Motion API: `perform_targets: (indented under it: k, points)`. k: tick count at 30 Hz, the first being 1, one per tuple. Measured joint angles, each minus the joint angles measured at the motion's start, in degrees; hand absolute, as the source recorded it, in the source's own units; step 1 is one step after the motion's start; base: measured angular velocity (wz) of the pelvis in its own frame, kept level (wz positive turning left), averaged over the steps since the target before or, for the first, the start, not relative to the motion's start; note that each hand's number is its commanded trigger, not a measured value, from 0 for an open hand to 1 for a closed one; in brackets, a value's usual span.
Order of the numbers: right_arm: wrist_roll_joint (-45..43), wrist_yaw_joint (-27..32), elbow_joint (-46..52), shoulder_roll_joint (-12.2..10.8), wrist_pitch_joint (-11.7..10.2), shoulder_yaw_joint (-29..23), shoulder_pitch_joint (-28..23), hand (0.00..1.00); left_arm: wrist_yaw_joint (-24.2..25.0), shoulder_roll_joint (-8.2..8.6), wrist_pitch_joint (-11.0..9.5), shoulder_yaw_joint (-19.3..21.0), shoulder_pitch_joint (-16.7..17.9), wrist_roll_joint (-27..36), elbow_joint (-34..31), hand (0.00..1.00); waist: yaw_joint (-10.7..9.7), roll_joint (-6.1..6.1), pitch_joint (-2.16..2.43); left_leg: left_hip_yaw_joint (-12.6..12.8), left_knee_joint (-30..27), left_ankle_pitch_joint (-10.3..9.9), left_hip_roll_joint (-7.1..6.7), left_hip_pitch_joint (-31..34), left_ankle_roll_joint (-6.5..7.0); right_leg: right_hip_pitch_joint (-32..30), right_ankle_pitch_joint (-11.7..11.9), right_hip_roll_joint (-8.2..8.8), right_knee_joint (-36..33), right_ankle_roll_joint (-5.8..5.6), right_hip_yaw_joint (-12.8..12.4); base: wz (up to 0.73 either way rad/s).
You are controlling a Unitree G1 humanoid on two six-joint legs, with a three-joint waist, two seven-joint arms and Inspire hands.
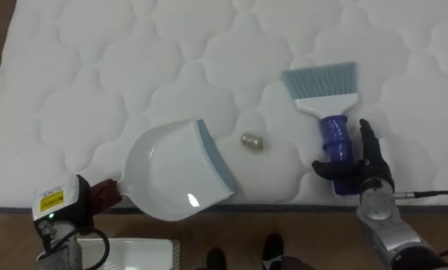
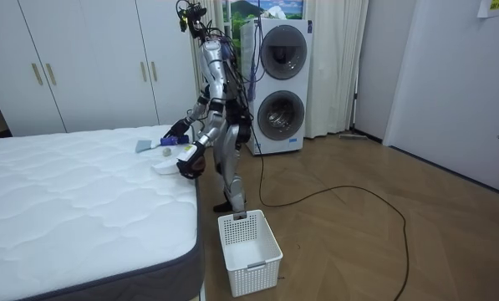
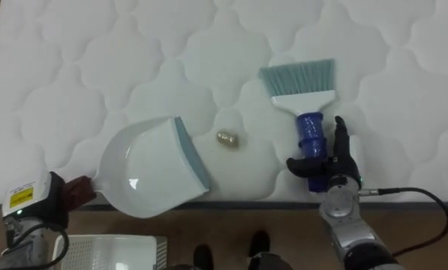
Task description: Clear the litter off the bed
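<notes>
white dustpan (image 1: 171, 171), brush (image 1: 323, 90) by right hand (image 1: 368, 166), floor basket (image 2: 257, 269) in room view

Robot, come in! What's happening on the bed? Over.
Left hand shut on dustpan. Right hand open at brush. Small brown scrap between them on mattress. Nothing blocking.

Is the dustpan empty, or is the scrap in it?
Empty: the dustpan is bare white inside; the scrap lies on the mattress between its lip and the brush.

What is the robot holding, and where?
Right hand: nothing, open by the blue handle of the white brush with pale blue bristles. Left hand: white plastic dustpan, by its rear end.
</notes>
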State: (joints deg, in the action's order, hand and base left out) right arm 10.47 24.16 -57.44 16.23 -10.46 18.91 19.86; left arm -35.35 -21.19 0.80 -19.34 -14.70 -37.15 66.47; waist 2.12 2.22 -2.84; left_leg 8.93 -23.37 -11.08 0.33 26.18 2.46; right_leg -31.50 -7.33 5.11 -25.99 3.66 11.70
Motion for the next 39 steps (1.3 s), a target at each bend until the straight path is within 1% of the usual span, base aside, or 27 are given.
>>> perform_targets:
  k: [1, 3, 6, 9, 17, 19, 22, 24, 25, 26, 27, 31, 33, 34, 36, 39]
  points:
    - [-0.14, -0.14, -0.41, -0.01, 0.02, 0.02, 0.21, 0.0, 0.01, 0.0, 0.01, 0.0, -0.09, 0.01, -0.01, 1.0, 0.02, -0.03, -0.06, -0.01, -0.03, 0.0, 0.0, -0.04, 0.0, 0.06, 0.0, 0.0, 0.0, 0.0, 0.01, 0.0]
    - [-0.57, -1.05, -1.57, 0.0, 0.09, 0.01, 0.77, 0.0, 0.07, 0.0, 0.06, -0.01, -0.33, -0.02, -0.02, 1.0, -0.04, -0.13, -0.53, -0.04, -0.04, -0.08, 0.08, -0.63, 0.06, 0.66, -0.04, -0.06, 0.24, -0.03, 0.05, 0.0]
    - [-2.74, -1.2, -2.63, 0.01, 0.12, -0.08, 1.11, 0.0, 0.12, -0.01, 0.12, 0.01, -0.84, -0.95, -0.04, 1.0, -0.1, 0.01, -0.63, -0.19, -0.04, -0.17, 0.09, -0.41, 0.1, 0.49, -0.1, 0.02, 0.27, -0.05, 0.22, 0.03]
    - [-4.89, -1.29, -2.69, 0.02, 0.61, -0.07, 1.11, 0.0, 0.09, 0.0, 0.4, 0.03, -1.04, -1.17, -0.08, 1.0, -0.11, 0.01, -0.62, -0.26, -0.13, -0.16, 0.14, -0.28, 0.09, 0.52, -0.1, -0.04, 0.16, -0.05, 0.32, 0.01]
    - [-6.84, -1.21, -4.07, 0.04, 0.68, -0.04, 1.21, 0.0, -0.29, -0.03, 0.64, -0.02, -1.16, -1.23, -0.08, 1.0, -0.21, 0.01, -0.57, -0.77, -0.19, -0.17, 0.04, -0.14, 0.14, 0.73, -0.1, 0.15, 0.21, -0.06, 1.04, 0.03]
    - [-8.67, -1.17, -4.83, 0.04, 1.1, -0.04, 1.54, 0.0, -0.3, -0.03, 0.68, -0.02, -1.16, -1.3, -0.08, 1.0, -0.15, -0.01, -0.56, -0.79, -0.19, -0.16, 0.04, -0.25, 0.14, 0.85, -0.1, 0.16, 0.2, -0.06, 1.1, 0.0]
    - [-10.95, -1.06, -5.55, 0.08, 2.12, -0.03, 1.65, 0.0, -0.1, -0.02, 1.41, -0.09, -1.05, -1.38, -0.19, 1.0, 0.01, 0.03, -0.53, -0.93, -0.23, -0.16, 0.06, -0.71, 0.14, 1.48, -0.1, 0.2, 0.23, -0.06, 1.28, 0.03]
    - [-13.5, -0.87, -6.98, 0.13, 2.94, -0.03, 2.37, 0.0, 0.41, -0.03, 2.44, -0.09, -1.04, -1.92, -0.34, 1.0, 0.05, 0.04, -0.49, -0.92, 0.08, -0.16, -0.03, -0.76, 0.14, 1.52, -0.11, 0.31, 0.2, -0.08, 1.3, 0.02]
    - [-14.34, -0.78, -7.42, 0.15, 3.07, -0.04, 2.57, 0.24, 0.75, -0.03, 2.66, -0.08, -1.04, -1.92, -0.47, 1.0, 0.08, 0.05, -0.48, -0.92, 0.06, -0.16, -0.06, -0.77, 0.14, 1.55, -0.11, 0.37, 0.19, -0.08, 1.4, 0.07]
    - [-16.14, -0.44, -8.21, 0.21, 3.23, -0.04, 2.78, 0.64, 1.21, -0.03, 2.92, -0.08, -1.04, -1.82, -0.72, 1.0, 0.09, 0.04, -0.45, -0.95, 0.01, -0.15, -0.1, -0.78, 0.15, 1.61, -0.11, 0.47, 0.17, -0.09, 1.58, 0.08]
    - [-17.93, -0.12, -8.81, 0.22, 3.46, -0.04, 2.91, 1.0, 1.58, -0.02, 3.01, -0.08, -1.05, -1.81, -1.01, 1.0, 0.09, 0.03, -0.45, -0.99, -0.05, -0.14, -0.15, -0.78, 0.17, 1.62, -0.11, 0.6, 0.13, -0.1, 1.76, 0.09]
    - [-19.34, 1.9, -10.08, 0.31, 4.54, -0.02, 3.98, 1.0, 2.35, -0.01, 3.36, -0.21, -1.06, -1.73, -1.37, 1.0, 0.09, 0.02, -0.43, -1.08, -0.06, -0.02, -0.23, -0.9, 0.31, 1.88, -0.09, 0.73, 0.11, -0.13, 1.96, 0.02]
    - [-19.75, 3.38, -11.08, 1.12, 5.5, -0.02, 4.89, 1.0, 2.36, 0.0, 4.11, -1.02, -1.07, -1.74, -1.55, 1.0, 0.08, 0.02, -0.42, -1.27, -0.06, -0.02, -0.22, -1.29, 0.31, 2.43, -0.12, 0.76, 0.31, -0.17, 2.36, 0.05]
    - [-19.9, 3.44, -11.51, 1.4, 5.69, -0.02, 5.04, 1.0, 2.37, 0.03, 4.17, -1.11, -1.07, -1.75, -1.58, 1.0, 0.11, 0.01, -0.42, -1.3, -0.02, -0.02, -0.21, -1.45, 0.31, 2.62, -0.14, 0.76, 0.32, -0.19, 2.47, 0.05]
    - [-20.05, 3.75, -12.04, 2.35, 7.29, -0.09, 5.93, 1.0, 2.46, 0.13, 4.28, -1.12, -1.07, -1.71, -1.65, 1.0, 0.25, 0.0, -0.41, -1.4, -0.03, -0.02, -0.19, -1.64, 0.31, 2.99, -0.16, 0.72, 0.54, -0.23, 2.48, 0.0]
    - [-18.71, 4.13, -12.74, 2.58, 8.79, -0.23, 6.26, 1.0, 3.38, 0.13, 4.33, -1.11, -1.09, -1.8, -1.88, 1.0, 0.65, -0.09, -0.36, -1.31, -0.03, -0.02, -0.15, -1.67, 0.31, 2.96, -0.19, 0.66, 0.51, -0.26, 2.36, 0.0]
